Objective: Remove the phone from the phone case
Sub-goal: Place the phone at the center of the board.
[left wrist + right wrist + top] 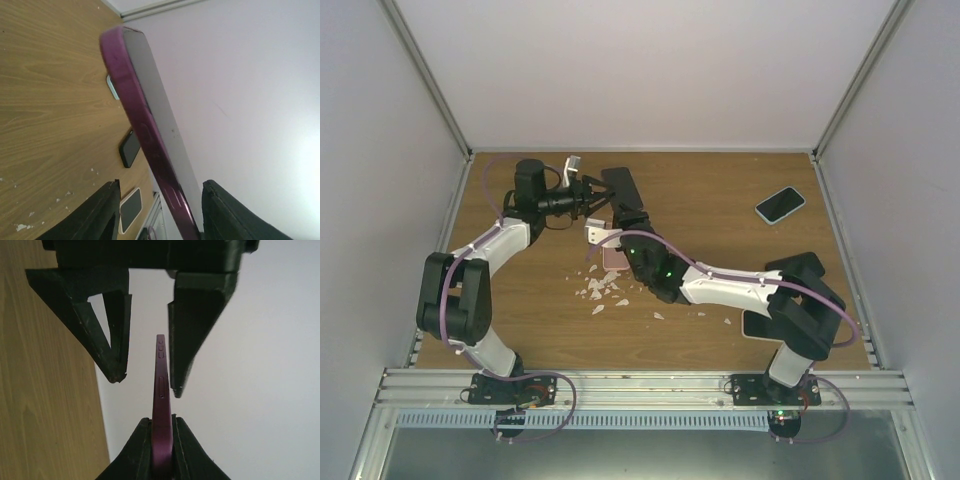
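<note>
Purple case [127, 100], phone [150, 100] still inside, held roughly flat above bench [50, 100], clamped in right hand [162, 417]; left hand [161, 182] gapes wide round it. Risk: one-end grip, so a push could twist it loose.

Smooth phone case [144, 131], wood-grain table [50, 100]

I see two arms of the same build. The left arm [470, 275] and right arm [730, 285] each have smooth white links between bulky black joints. A thin purple cable [446, 290] runs along each one. The bases [505, 388] are black. Small green lights [665, 268] glow near the right wrist. The left pincer [161, 184] and right pincer [161, 420] have matte black, wedge-shaped fingers [100, 212].
</note>
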